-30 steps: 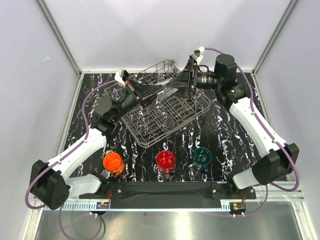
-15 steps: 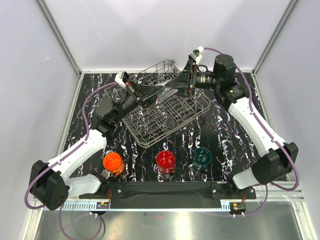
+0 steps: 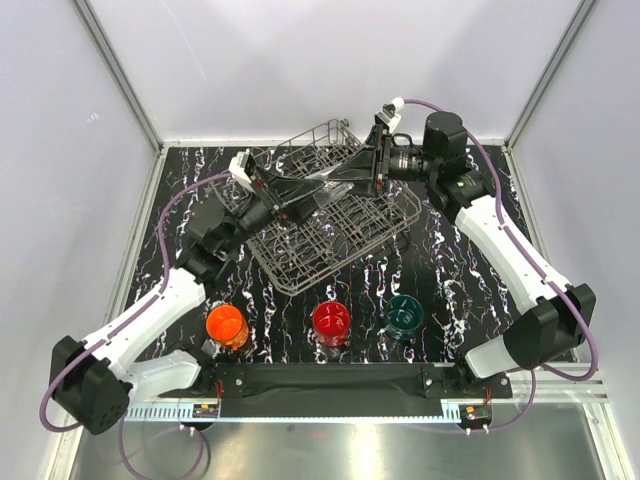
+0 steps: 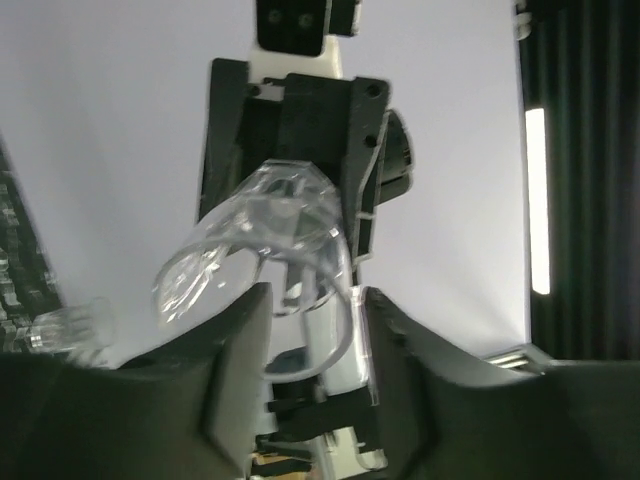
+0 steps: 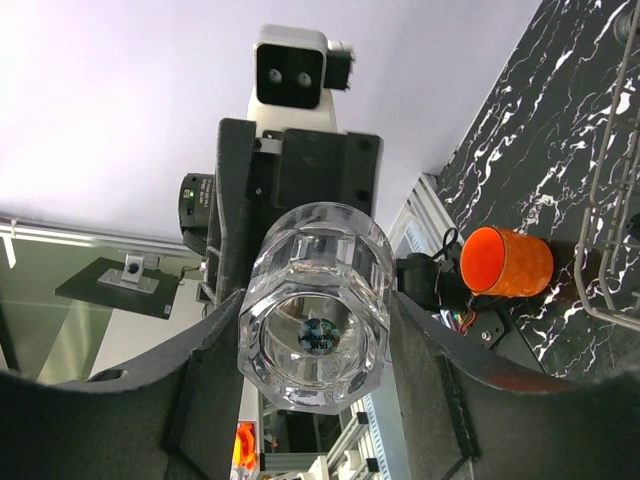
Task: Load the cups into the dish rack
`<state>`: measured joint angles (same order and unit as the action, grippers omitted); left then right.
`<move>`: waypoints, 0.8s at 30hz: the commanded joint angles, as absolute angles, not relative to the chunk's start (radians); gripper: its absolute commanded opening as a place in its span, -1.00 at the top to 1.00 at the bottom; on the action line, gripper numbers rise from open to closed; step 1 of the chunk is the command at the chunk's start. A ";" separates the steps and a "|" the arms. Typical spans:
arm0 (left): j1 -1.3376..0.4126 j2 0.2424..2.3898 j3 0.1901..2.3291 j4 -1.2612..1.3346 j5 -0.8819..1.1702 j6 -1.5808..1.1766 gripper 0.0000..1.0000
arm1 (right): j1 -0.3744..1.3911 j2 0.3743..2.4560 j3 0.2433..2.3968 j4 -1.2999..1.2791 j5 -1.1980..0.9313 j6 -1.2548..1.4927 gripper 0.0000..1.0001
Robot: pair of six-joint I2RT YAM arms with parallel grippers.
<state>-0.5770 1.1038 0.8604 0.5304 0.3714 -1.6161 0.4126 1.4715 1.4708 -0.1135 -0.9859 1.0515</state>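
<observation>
Above the dish rack (image 3: 300, 270) a clear cup (image 3: 335, 180) lies on its side between both grippers. My right gripper (image 3: 352, 174) is shut on its body; in the right wrist view the cup's thick base (image 5: 315, 310) faces the camera, pressed between both pads of that gripper (image 5: 315, 330). My left gripper (image 3: 305, 190) stands open around the cup's rim (image 4: 340, 330), with space on either side of the glass wall. The orange cup (image 3: 226, 324), the red cup (image 3: 331, 320) and the teal cup (image 3: 404, 314) stand upright in a row near the front edge.
The wire rack sits tilted at the back middle of the black marbled table (image 3: 470, 280), its edge showing in the right wrist view (image 5: 610, 250). The orange cup (image 5: 505, 262) shows there too. A small clear object (image 4: 70, 325) is at the left wrist view's lower left.
My left gripper has opened off the clear cup's rim, and the left arm has shifted slightly. My right gripper has closed on the cup's body. The coloured cups have not moved.
</observation>
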 commanded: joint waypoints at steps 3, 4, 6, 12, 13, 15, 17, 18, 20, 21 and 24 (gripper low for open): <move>-0.565 1.002 0.810 0.361 0.408 -1.531 -0.68 | 0.422 1.456 1.457 -0.149 -0.948 1.005 1.00; -0.557 0.983 0.808 0.327 0.408 -1.510 -0.78 | 0.422 1.454 1.453 -0.147 -0.946 1.006 1.00; -0.545 0.933 0.805 0.229 0.410 -1.456 -0.98 | 0.422 1.454 1.448 -0.161 -0.931 1.000 1.00; -0.494 0.801 0.821 -0.105 0.413 -1.326 -0.98 | 0.422 1.437 1.448 -0.247 -0.864 0.959 1.00; -0.491 0.787 0.827 -0.154 0.413 -1.313 -0.98 | 0.420 1.434 1.447 -0.261 -0.848 0.954 1.00; -0.485 0.766 0.845 -0.308 0.420 -1.266 -0.98 | 0.422 1.433 1.447 -0.310 -0.804 0.937 1.00; -0.468 0.739 0.890 -0.408 0.437 -1.208 -0.98 | 0.420 1.434 1.465 -0.384 -0.769 0.901 1.00; -0.460 0.732 0.914 -0.504 0.454 -1.186 -0.98 | 0.420 1.436 1.476 -0.421 -0.718 0.881 1.00; -0.431 0.726 1.004 -0.599 0.469 -1.110 -0.98 | 0.422 1.437 1.505 -0.495 -0.645 0.821 1.00; -0.410 0.727 1.082 -0.695 0.474 -1.080 -0.98 | 0.420 1.440 1.509 -0.553 -0.565 0.805 1.00; -0.399 0.742 1.205 -0.860 0.442 -0.957 -0.98 | 0.422 1.459 1.514 -0.597 -0.438 0.766 1.00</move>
<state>-0.4095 0.7544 1.0607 -0.6468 0.4164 -1.1313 0.4149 1.4704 1.4609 -0.5056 -0.6292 0.8516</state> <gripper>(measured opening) 0.988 0.597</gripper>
